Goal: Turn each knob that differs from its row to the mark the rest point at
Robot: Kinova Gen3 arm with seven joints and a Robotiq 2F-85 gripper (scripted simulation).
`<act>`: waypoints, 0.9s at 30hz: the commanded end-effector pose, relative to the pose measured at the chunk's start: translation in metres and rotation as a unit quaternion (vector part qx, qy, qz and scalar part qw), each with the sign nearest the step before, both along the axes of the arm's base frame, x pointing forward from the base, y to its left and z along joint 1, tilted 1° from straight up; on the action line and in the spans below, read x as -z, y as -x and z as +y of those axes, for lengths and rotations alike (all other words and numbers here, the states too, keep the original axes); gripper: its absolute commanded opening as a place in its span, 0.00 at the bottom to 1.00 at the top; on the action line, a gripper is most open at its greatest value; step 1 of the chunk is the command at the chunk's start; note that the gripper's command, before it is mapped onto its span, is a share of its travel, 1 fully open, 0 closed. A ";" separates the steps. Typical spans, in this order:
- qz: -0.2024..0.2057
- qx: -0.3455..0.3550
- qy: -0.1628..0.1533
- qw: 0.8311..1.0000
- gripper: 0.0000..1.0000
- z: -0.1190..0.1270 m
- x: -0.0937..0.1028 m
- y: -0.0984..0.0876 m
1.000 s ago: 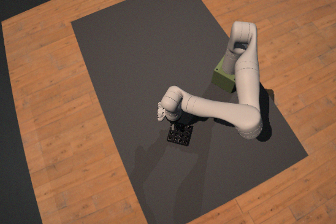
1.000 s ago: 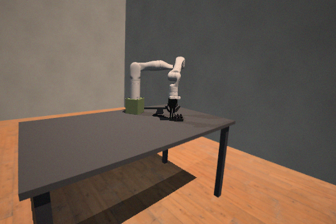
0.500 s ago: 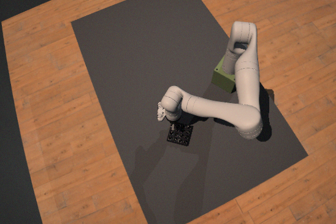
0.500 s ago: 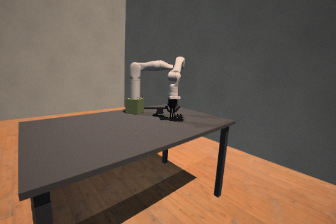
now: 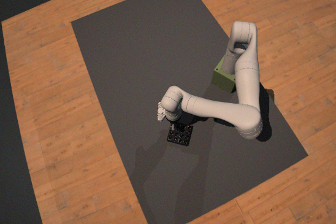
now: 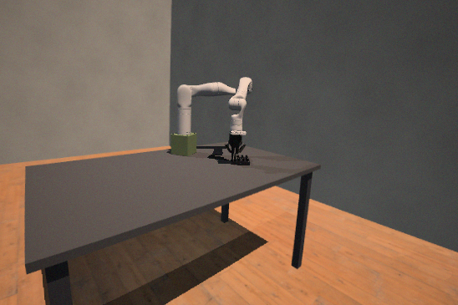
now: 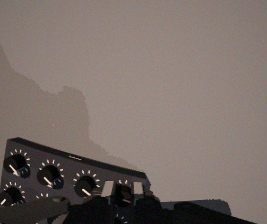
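the knob box (image 5: 186,143) (image 6: 243,164) (image 7: 66,167) sits flat on the dark table (image 5: 132,48) (image 6: 146,186) (image 7: 184,75), under the wrist & well apart from the green base block (image 5: 224,82) (image 6: 184,144), prob. so the arm can come down on it from above w/o folding up tight. the gripper (image 5: 175,127) (image 6: 235,160) (image 7: 123,195) points down, jaws narrow, one finger each side of the end knob (image 7: 124,194) of the far row; can't tell if the pads actually press on it, as the knob is dark & partly hidden. the ring marks fan toward the far edge, so that's prob. the rear, making this row a & the straddled knob a4. the other three, a1 (image 7: 17,162), a2 (image 7: 49,175) & a3 (image 7: 86,186), all seem to have lines slanting down to the left, approx. alike, so a4 is likely the odd one, tho its own line can't be read. the straddle makes sense: pads on opposite sides can twist it about its own axis w/o shoving the box or brushing a3. next is prob. a firm squeeze, then a wrist turn, short of the end stops; risk is slip, overshoot or dragging the box if the grip is off-centre
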State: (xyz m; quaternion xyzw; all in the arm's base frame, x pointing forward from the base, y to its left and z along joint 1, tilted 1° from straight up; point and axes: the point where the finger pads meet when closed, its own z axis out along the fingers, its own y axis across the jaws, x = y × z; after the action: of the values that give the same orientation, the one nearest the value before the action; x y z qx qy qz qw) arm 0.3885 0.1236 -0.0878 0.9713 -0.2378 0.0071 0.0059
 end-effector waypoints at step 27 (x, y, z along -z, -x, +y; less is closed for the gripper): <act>-0.002 0.175 -0.002 0.984 0.08 0.000 0.000 0.000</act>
State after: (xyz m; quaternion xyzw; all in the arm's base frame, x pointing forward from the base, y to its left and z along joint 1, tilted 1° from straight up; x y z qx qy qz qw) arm 0.3884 0.1235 -0.0878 0.9170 -0.3987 0.0080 0.0046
